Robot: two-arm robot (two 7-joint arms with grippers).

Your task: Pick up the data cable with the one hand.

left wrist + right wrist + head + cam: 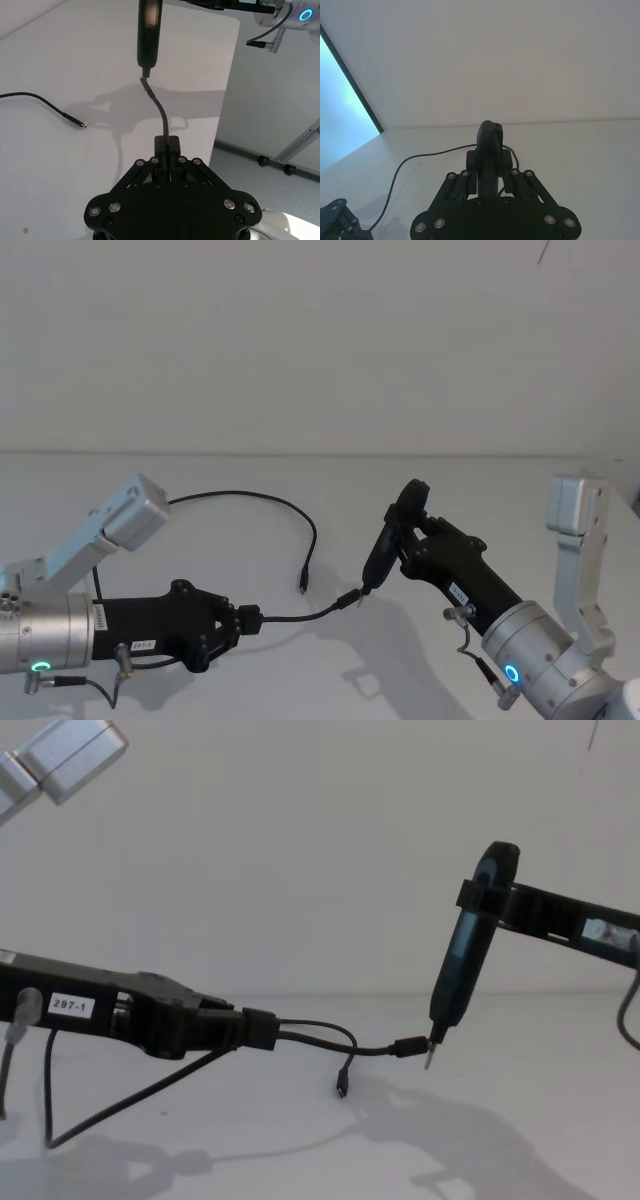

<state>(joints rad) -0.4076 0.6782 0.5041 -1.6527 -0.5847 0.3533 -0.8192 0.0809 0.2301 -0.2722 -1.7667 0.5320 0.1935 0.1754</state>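
Closest to you, the left gripper [246, 620] reaches in low from the left side, its long black fingers pressed together on the data cable [262, 502]; you can read the white "297-1" label on its body in the chest view. Your pinch sits a little way back from one end of the cord, so a short stretch juts forward out of the fingertips, hanging in the air above the white table [450, 500] and curving slightly up to a small black plug with a metal tip [409, 1047].

Just beyond that plug you see the right gripper [400, 536], coming in from the right and clamped shut around a black pen-like tool [463, 955] that points steeply downward. The tool's pointed tip sits right at the plug's metal end; whether they touch you cannot tell.

Look at the cable itself: it is thin, black and long. From your grip it trails back and down to the table, runs off to the left behind the left arm, then sweeps in a wide arc across the far part of the surface and comes back toward the middle. Its other end [303, 586], another small black plug tipped with metal, lies flat on the table between the two grippers, a little behind the raised end
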